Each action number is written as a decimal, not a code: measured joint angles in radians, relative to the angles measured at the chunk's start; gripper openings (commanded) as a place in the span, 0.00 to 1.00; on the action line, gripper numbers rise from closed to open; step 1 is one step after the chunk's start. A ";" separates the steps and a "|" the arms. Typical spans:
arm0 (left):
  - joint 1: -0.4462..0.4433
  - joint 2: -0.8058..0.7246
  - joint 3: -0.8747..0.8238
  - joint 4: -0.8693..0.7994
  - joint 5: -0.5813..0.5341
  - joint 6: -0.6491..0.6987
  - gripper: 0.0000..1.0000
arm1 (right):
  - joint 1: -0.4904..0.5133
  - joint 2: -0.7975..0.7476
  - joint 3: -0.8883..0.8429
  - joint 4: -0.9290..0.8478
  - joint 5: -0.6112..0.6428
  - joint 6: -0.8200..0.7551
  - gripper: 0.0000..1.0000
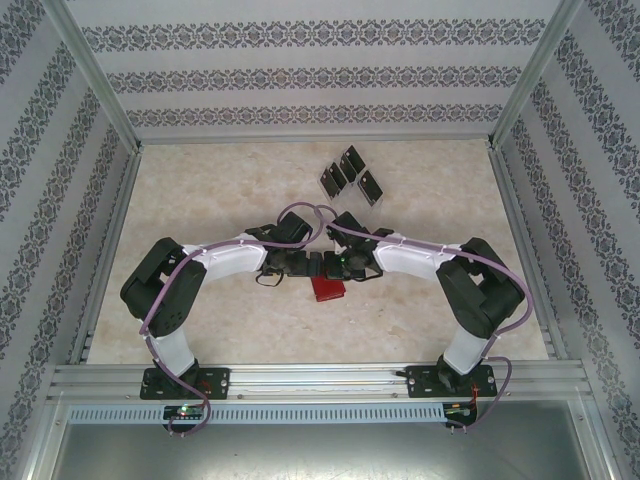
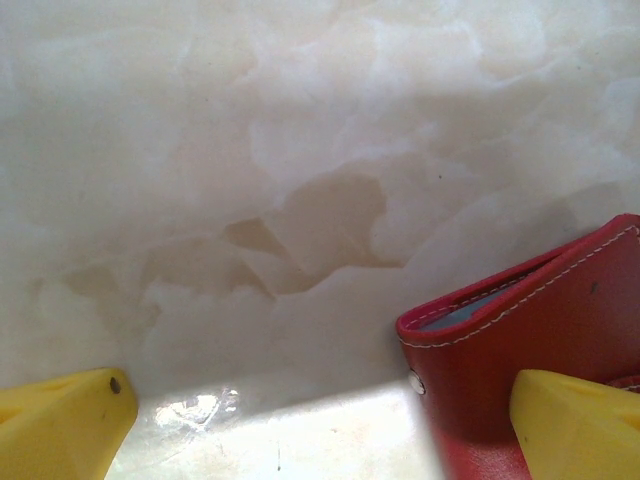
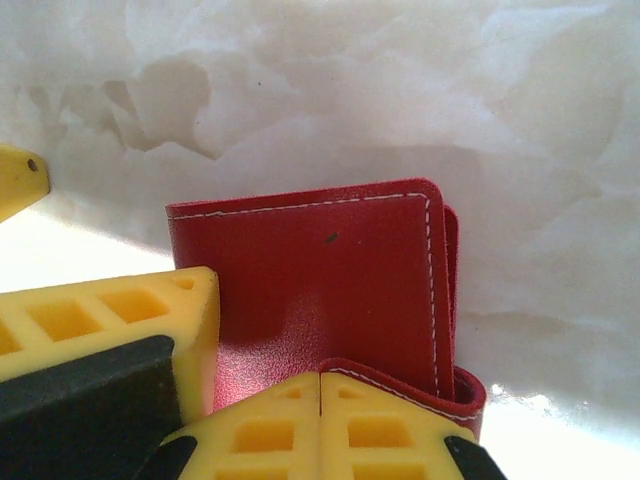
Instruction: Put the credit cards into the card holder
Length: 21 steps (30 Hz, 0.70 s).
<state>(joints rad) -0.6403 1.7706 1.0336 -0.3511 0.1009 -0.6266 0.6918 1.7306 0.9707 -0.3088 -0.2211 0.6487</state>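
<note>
Top view overhead; both wrist views close, sharing card holder (image 3: 320, 290).

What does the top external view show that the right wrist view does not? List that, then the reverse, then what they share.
Top external adds: the black credit cards grouped at the far middle of the table, both whole arms, and the patterned walls. Right wrist adds: white stitching along the edge of the card holder, and the right gripper with its fingers shut together at the holder's near edge. Shared: the red card holder on the table, the right gripper, and the left gripper beside it.
</note>
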 measured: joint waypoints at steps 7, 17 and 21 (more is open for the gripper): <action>0.000 0.000 0.000 0.000 0.000 0.002 1.00 | -0.012 -0.023 -0.081 0.109 -0.011 0.041 0.00; -0.001 0.000 0.001 0.000 0.000 0.003 1.00 | -0.029 -0.044 -0.095 0.142 -0.058 0.056 0.08; 0.000 0.000 0.005 -0.009 -0.001 0.003 1.00 | -0.029 -0.045 -0.060 0.079 -0.057 0.050 0.32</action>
<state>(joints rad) -0.6407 1.7702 1.0386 -0.3599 0.0998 -0.6235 0.6632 1.6852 0.9112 -0.2298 -0.2779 0.6991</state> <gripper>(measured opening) 0.998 0.249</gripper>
